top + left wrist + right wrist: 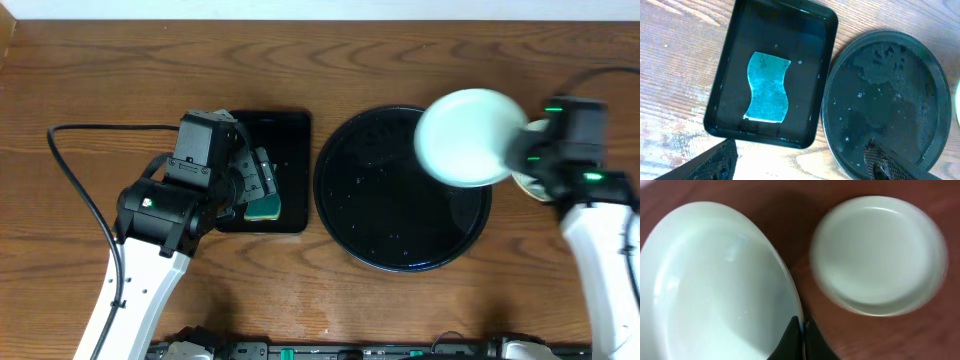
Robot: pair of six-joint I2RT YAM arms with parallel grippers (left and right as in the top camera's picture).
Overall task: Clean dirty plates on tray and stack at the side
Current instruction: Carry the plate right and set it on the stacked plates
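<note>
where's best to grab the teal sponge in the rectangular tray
Pinch across its short width, on the wavy long sides, from straight above: the teal sponge lies flat, and the raised walls of the rectangular tray likely block a sideways approach.

Small rectangular black tray point(785, 35) sits left of centre on the wooden desk point(120, 70). One teal sponge point(769, 87) lies flat inside. Black cable point(110, 127) crosses the desk's left side.

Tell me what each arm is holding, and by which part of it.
The right fingers pinch the pale mint-white round glossy plate by its rim. The left fingers are open and hold nothing.
</note>
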